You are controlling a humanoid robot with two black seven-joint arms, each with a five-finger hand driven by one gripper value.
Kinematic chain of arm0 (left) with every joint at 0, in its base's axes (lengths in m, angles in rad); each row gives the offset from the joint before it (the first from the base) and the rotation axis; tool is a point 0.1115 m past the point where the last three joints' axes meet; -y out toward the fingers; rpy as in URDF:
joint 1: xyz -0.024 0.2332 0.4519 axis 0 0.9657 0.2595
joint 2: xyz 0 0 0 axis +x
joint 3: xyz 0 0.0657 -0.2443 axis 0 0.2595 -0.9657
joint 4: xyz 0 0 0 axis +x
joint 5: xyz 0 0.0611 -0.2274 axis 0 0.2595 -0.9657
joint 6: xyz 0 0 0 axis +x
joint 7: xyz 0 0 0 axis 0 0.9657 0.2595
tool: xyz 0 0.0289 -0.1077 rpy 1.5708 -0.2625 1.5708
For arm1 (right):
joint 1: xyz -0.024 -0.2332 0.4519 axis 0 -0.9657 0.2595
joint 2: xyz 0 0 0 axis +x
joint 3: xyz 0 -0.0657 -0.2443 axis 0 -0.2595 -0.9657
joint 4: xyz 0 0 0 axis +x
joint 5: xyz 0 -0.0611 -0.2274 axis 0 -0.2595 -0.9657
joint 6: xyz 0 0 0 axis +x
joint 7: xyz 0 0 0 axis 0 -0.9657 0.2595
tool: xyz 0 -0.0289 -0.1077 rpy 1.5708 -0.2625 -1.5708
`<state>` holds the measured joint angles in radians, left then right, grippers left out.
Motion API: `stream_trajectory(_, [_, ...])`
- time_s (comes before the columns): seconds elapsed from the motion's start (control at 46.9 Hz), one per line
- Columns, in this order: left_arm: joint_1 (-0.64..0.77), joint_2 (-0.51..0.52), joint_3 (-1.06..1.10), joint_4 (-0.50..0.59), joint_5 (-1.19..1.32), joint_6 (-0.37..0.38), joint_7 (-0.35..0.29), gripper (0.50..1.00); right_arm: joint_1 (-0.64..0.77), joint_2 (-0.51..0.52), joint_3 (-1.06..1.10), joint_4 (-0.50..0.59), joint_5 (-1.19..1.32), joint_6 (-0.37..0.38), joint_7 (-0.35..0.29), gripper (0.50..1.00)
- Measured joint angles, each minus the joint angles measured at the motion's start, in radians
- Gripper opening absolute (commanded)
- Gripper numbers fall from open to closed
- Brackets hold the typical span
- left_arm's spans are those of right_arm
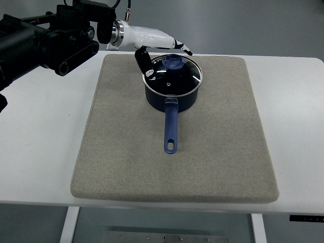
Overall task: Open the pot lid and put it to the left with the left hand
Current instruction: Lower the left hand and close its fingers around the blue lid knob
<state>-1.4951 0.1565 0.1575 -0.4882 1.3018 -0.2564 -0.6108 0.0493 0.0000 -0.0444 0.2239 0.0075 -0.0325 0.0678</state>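
Grey felt-like mat (172, 167) covers most of the white table (40, 152), and nearest the camera it lies bare. Further up, the blue handle (171, 129) of the pot (172, 96) points straight toward the near edge, its long axis running near to far, with a hanging hole at its near end. The pot itself, dark blue, stands upright on the far half of the mat, slightly left of centre. On it sits the glass lid (174, 76), closed and level, with a blue knob (173, 62) in the middle.

Beyond the pot, the left arm (45, 40), black and bulky, comes in from the upper left corner and ends in a white left hand (159, 43). The hand reaches rightward over the pot's far rim, fingers spread and loosely extended, holding nothing. Its thumb (142, 58) hangs down beside the lid's left rim; the fingertips (185, 49) sit just beyond the knob, not closed on it.
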Motion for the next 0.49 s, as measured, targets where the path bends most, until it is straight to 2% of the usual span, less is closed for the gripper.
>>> stream_trajectory(0.192, [0.005, -0.083, 0.008, 0.122, -0.001, 0.004, 0.000, 0.956, 0.000, 0.000, 0.000, 0.000, 0.000, 0.000, 0.000, 0.917])
stream_trajectory(0.491, [0.020, -0.154, 0.009, 0.197, -0.007, 0.022, 0.000, 0.924, 0.000, 0.000, 0.000, 0.000, 0.000, 0.000, 0.000, 0.917])
